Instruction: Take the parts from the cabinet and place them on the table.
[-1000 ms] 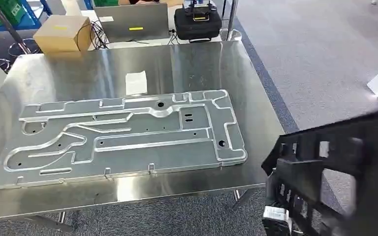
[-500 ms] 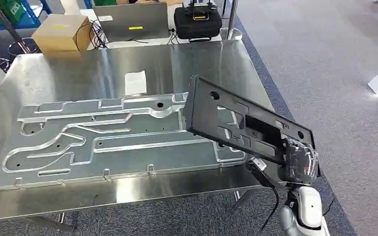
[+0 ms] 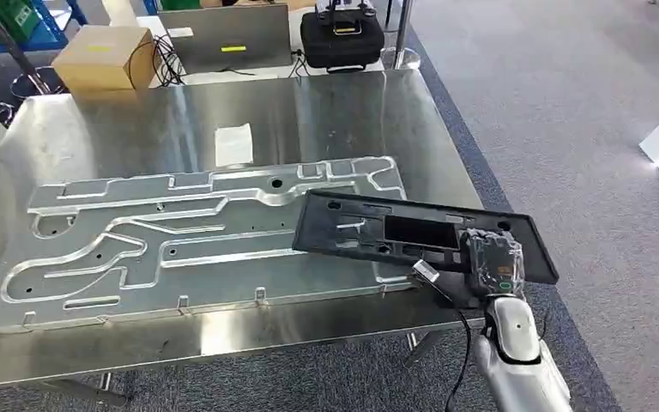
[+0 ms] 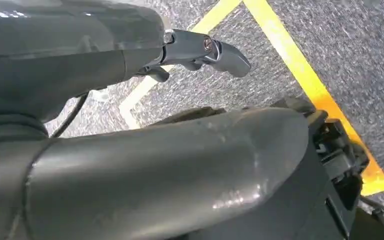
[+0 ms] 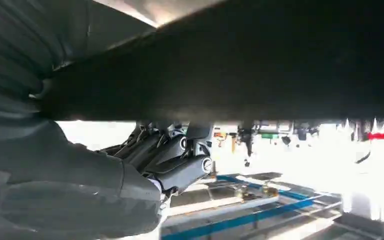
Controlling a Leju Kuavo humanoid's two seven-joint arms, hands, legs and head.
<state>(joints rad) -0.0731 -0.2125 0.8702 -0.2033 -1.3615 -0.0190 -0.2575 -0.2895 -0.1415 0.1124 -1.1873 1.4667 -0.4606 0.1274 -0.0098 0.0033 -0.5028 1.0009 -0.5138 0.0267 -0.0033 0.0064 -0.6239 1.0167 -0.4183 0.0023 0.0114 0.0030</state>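
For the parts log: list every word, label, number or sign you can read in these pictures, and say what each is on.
No text can be read in any view.
Yellow label on the cardboard box: too blurred to read.
Yellow strip on the grey laptop: too small to read.
White paper on the steel table: no print that I can make out.
Green mark on the right hand holding the black panel: too small to read.

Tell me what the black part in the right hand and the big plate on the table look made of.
Black part: matte, dull, with moulded cut-outs, probably plastic. Plate: bright bare metal with milled channels, likely aluminium. Table: brushed, reflective sheet steel, apparently.
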